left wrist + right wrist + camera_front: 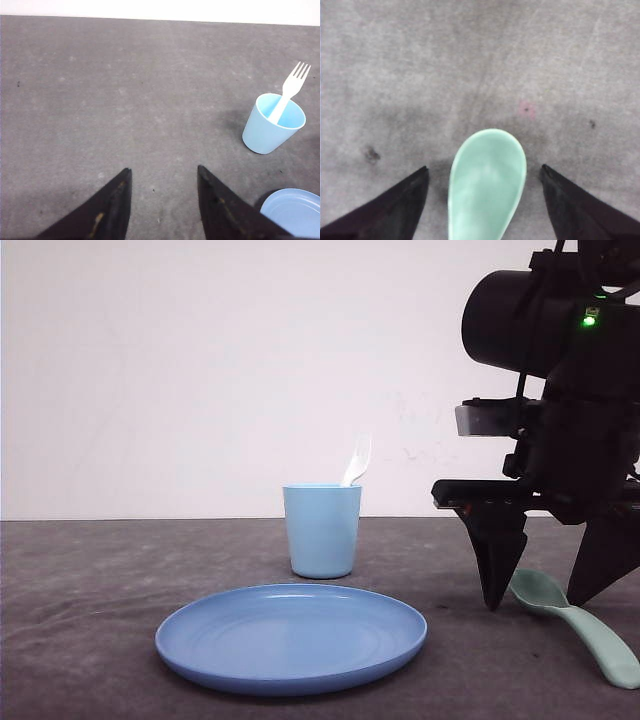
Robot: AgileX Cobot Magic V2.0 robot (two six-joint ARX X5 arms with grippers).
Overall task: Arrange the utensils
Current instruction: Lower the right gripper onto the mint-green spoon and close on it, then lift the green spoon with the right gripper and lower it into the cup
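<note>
With the fork [356, 462] already standing in the cup [322, 530], the right claw [548, 602] hangs spread wide astride the spoon [575, 625] at the frame's lower right, evidently to grasp it, while the left claw [162, 175] idles open.

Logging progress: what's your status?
Right hand open, straddling spoon on table. Left hand open, empty. Fork in cup. Nothing blocking.

Lighting: even, bright, diffuse. Wall [200, 370] nearly overexposed. Soft shadow under plate [291, 635] toward 6 o'clock. Wrist views slightly soft; no glare.
</note>
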